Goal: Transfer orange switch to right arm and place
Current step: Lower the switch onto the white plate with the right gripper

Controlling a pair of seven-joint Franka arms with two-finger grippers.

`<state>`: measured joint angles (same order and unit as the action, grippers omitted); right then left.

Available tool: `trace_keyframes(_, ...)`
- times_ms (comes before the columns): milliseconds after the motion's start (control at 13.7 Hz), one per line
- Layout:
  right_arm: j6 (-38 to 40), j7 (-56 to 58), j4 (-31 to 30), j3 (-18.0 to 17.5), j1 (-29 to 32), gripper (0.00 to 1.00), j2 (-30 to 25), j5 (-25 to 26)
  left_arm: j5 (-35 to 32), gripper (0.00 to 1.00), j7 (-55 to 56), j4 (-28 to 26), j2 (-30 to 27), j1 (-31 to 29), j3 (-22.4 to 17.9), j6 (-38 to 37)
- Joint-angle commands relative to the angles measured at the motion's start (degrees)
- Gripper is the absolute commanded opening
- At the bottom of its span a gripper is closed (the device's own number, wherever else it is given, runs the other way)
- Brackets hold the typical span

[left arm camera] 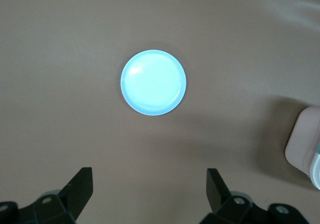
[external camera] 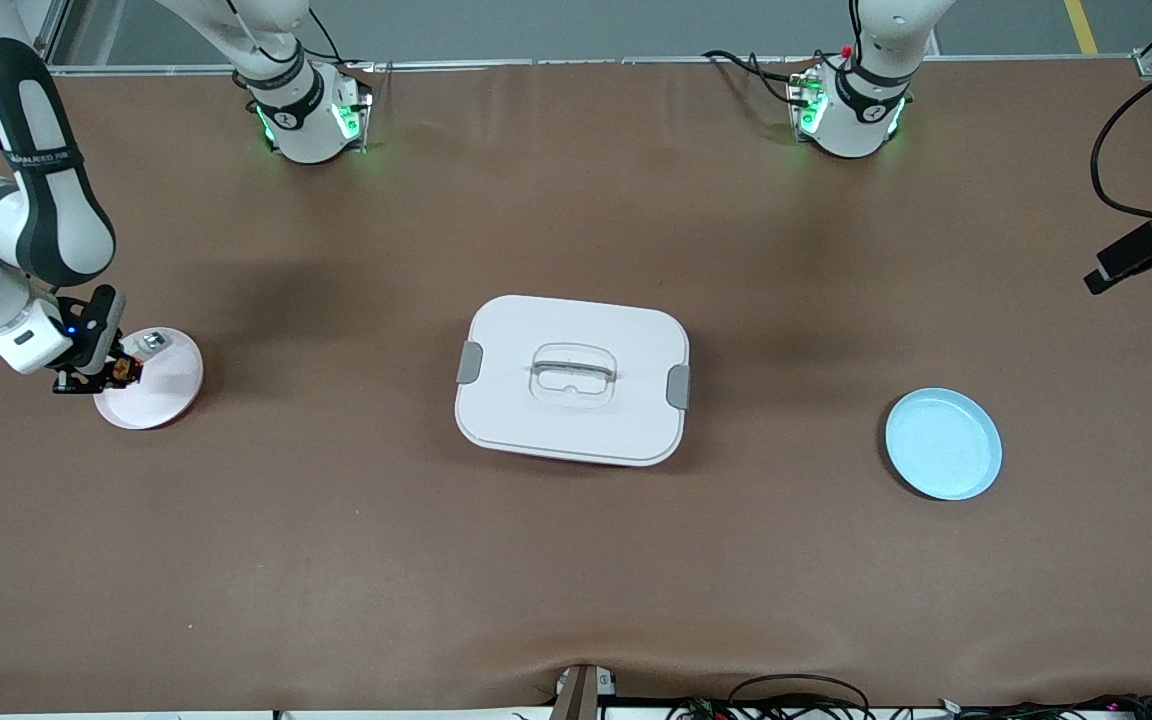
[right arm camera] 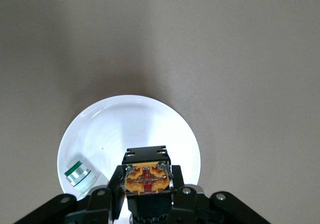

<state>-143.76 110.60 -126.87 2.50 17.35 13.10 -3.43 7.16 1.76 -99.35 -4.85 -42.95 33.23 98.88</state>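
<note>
My right gripper (external camera: 104, 374) is shut on the orange switch (external camera: 124, 372), a stubby black part with an orange end, and holds it just over the pale plate (external camera: 164, 396) at the right arm's end of the table. In the right wrist view the switch (right arm camera: 146, 170) sits between the fingers (right arm camera: 116, 184) of the right gripper (right arm camera: 147, 186), orange face outward, above the plate (right arm camera: 135, 124). My left gripper (left arm camera: 148, 179) hangs open and empty high over the table near the blue plate (left arm camera: 153, 82); it is at the right edge of the front view.
A small silver part with a green ring (right arm camera: 79, 174) lies on the pale plate (external camera: 149, 343). A white lidded box (external camera: 573, 378) with a handle sits mid-table. The blue plate (external camera: 943, 444) lies toward the left arm's end. My black left gripper (external camera: 1151, 250) juts in at that end.
</note>
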Motion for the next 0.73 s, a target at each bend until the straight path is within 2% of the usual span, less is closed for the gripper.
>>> trace_keyframes(0,-2.75,1.02,-1.19,-0.92,1.80,0.00,1.39,0.97,1.45,1.00,-1.32,-0.93,-1.66,-0.74,-1.41,-0.53)
trace_keyframes(291,-8.89,0.93,-4.26,-0.92,1.98,0.00,2.63,0.97,1.37,1.00,-1.41,-0.76,-1.75,-0.74,-2.11,-2.11)
trace_keyframes(509,-12.06,1.02,-4.35,-0.83,1.98,0.00,4.82,2.54,1.45,1.00,-1.41,-0.84,-1.75,1.97,-4.57,-2.20)
trace_keyframes(655,-14.26,1.02,-4.35,-0.83,1.98,0.00,6.40,4.04,1.37,1.00,-1.49,-0.84,-1.57,6.62,-9.21,-2.11)
